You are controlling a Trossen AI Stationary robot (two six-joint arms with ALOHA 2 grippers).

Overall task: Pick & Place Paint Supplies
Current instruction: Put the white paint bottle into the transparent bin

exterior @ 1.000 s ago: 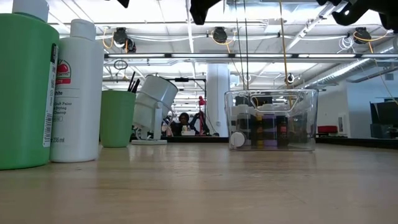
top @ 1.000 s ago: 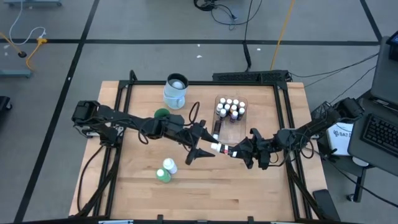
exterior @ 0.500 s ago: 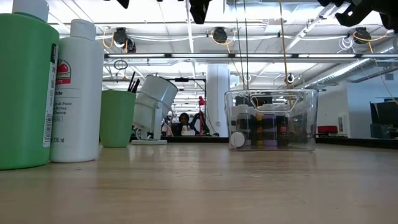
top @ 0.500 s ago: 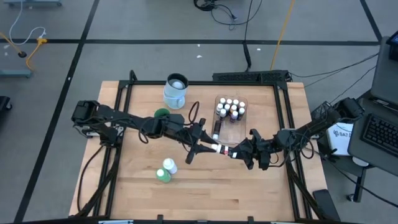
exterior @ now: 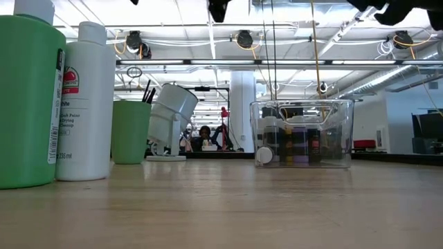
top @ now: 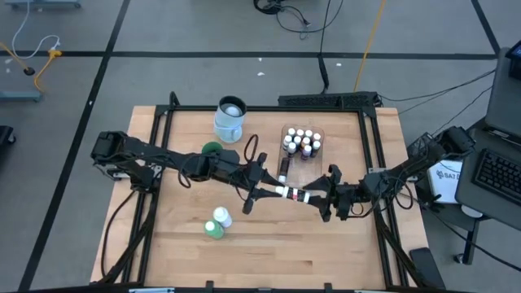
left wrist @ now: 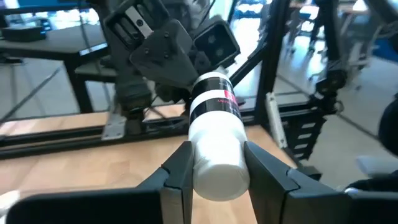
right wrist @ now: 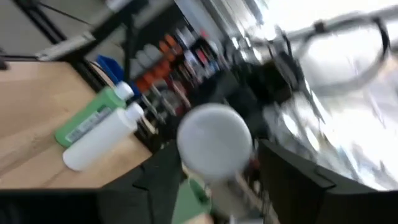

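Note:
A small white bottle (top: 291,194) with a black band and red label hangs in the air over the table's middle, between my two grippers. My left gripper (top: 262,193) is shut on its left end. My right gripper (top: 324,196) is open; in the right wrist view its fingers stand on either side of the bottle's round right end (right wrist: 214,144). A larger green bottle (exterior: 28,97) and a white bottle (exterior: 86,104) stand side by side near the front left. A green cup (top: 212,149) holds dark brushes. My left gripper pinches the bottle's white end (left wrist: 217,171) between its two fingers. The fingers come level from the table's left and lie along the bottle. The bottle sticks out past the fingertips toward the right gripper, about level and clear of the table.
A clear tub (top: 302,143) with several small white-capped bottles stands at the far middle, and one small bottle (top: 282,168) lies inside it. A white-and-pale-blue mug (top: 230,119) stands at the far left of centre. Bare wood lies along the near edge.
My left gripper has shut on the bottle's left end and rolled a little. My right gripper has spread its fingers and let go of the other end. The bottle has stayed in the air in the same place.

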